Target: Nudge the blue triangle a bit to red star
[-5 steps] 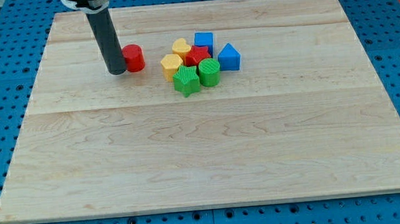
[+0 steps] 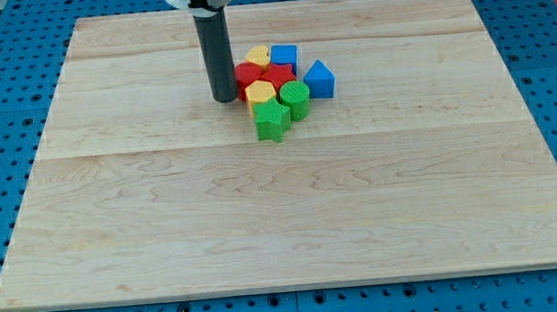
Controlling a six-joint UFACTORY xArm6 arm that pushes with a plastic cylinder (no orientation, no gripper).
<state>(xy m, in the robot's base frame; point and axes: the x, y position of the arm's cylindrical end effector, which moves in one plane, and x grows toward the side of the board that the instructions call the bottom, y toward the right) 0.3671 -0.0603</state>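
The blue triangle (image 2: 318, 79) sits at the right edge of a tight cluster of blocks near the view's top centre. The red star (image 2: 278, 75) is in the middle of the cluster, just left of the triangle, with a green cylinder (image 2: 296, 100) below between them. My tip (image 2: 223, 99) is at the cluster's left side, touching or nearly touching a red cylinder (image 2: 246, 76). The whole cluster lies between my tip and the blue triangle.
The cluster also holds a blue cube (image 2: 284, 55) at the top, a yellow block (image 2: 258, 55) at top left, another yellow block (image 2: 262, 90) in the middle and a green star (image 2: 273, 121) at the bottom. All rest on the wooden board (image 2: 284, 225).
My tip moved right and pushed the red cylinder into the cluster's left side. The yellow blocks and green star shifted slightly right. The blue triangle has not moved.
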